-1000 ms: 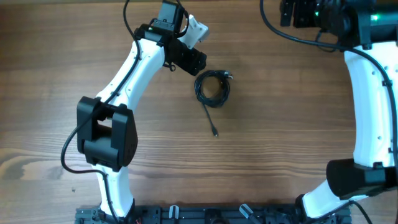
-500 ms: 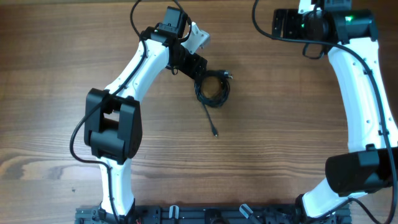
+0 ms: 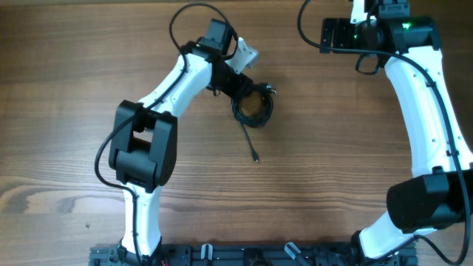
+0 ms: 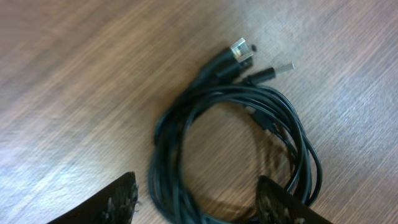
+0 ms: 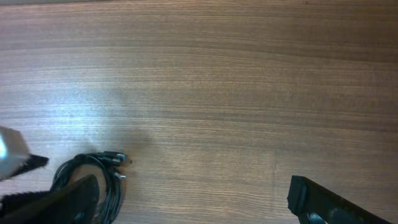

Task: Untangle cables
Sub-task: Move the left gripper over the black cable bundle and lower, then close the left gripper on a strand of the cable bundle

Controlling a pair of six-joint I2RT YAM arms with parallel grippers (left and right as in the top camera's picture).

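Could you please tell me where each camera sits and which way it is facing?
Overhead: above the table, looking straight down; left arm, right arm and the cables show.
Left wrist: on the left gripper, looking down at the cables close up; both fingers show.
Right wrist: on the right gripper, looking down at the table; both fingers show.
Shared: all three show the cables.

Cables (image 3: 253,106): black throughout. Plug tips (image 4: 238,48): silvery metal, one pale and glassy. Worktop (image 3: 332,162): mid-brown wood, fine streaky grain with darker bands. Left arm (image 3: 174,85), right arm (image 3: 425,103): white shells, black joints. Green light (image 3: 404,26) glows on right arm.
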